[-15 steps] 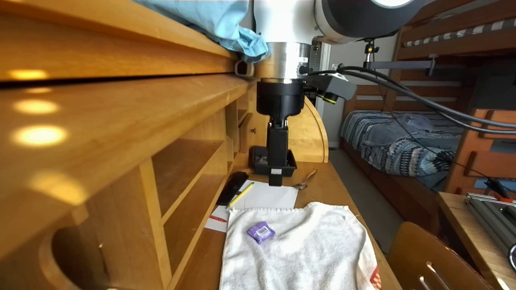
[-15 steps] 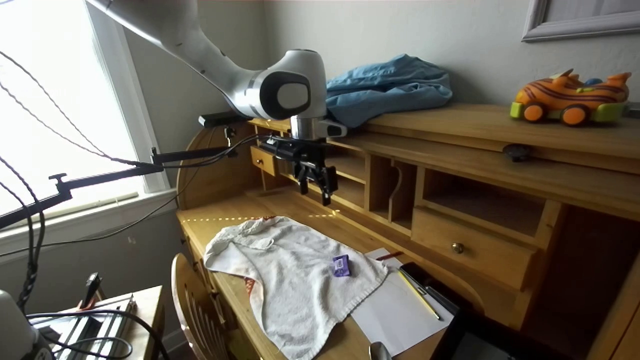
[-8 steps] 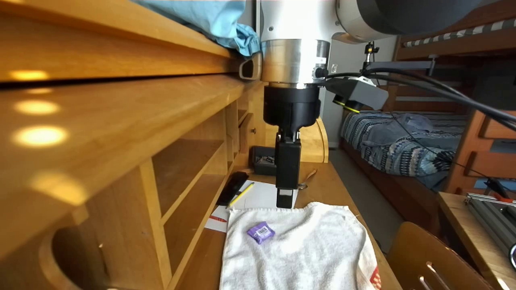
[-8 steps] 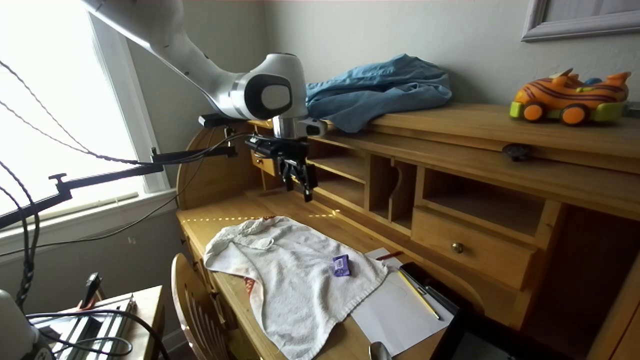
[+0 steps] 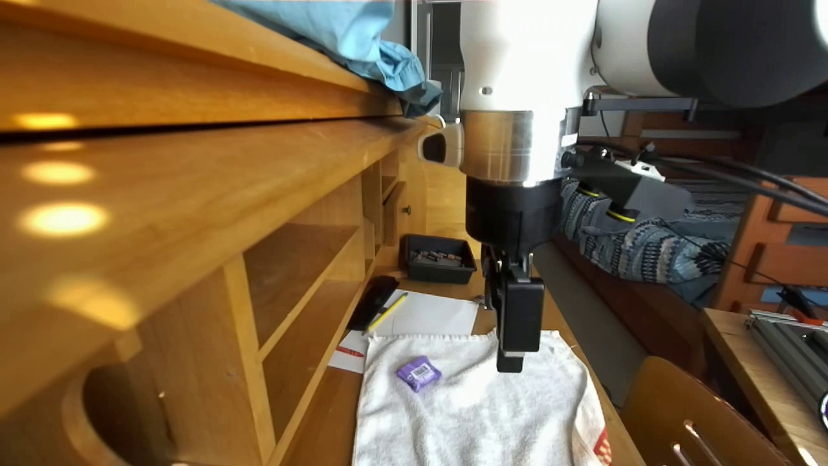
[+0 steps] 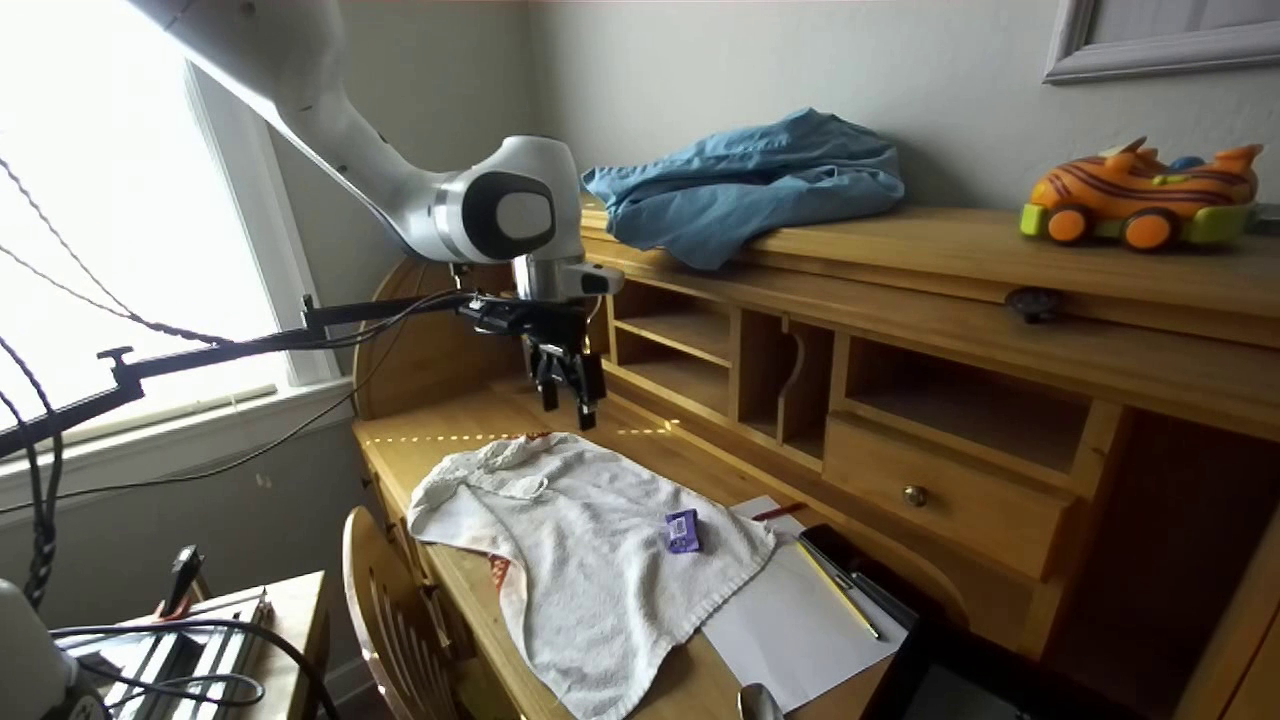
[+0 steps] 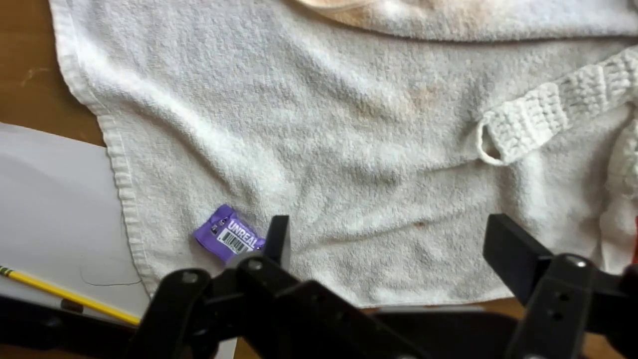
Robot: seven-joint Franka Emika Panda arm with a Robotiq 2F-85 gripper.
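We see the jaws spread wide above a white towel (image 7: 349, 164), apart from its cloth, with the weave showing through the gap between them. A purple packet (image 7: 224, 234), printed "UNREAL" above a barcode, lies on the towel near one edge; in the wrist view, one of the jaws hides part of it. We find the towel laid in loose folds over a wooden surface (image 6: 685, 458), overlapping a sheet of paper (image 7: 55, 199). On that paper lies a yellow pencil (image 7: 75, 300), and we spot a red crayon (image 5: 350, 351) just beside the towel's corner. Beyond the paper stands a dark tray (image 5: 440, 276) whose small contents (image 5: 436, 257) we cannot make out.
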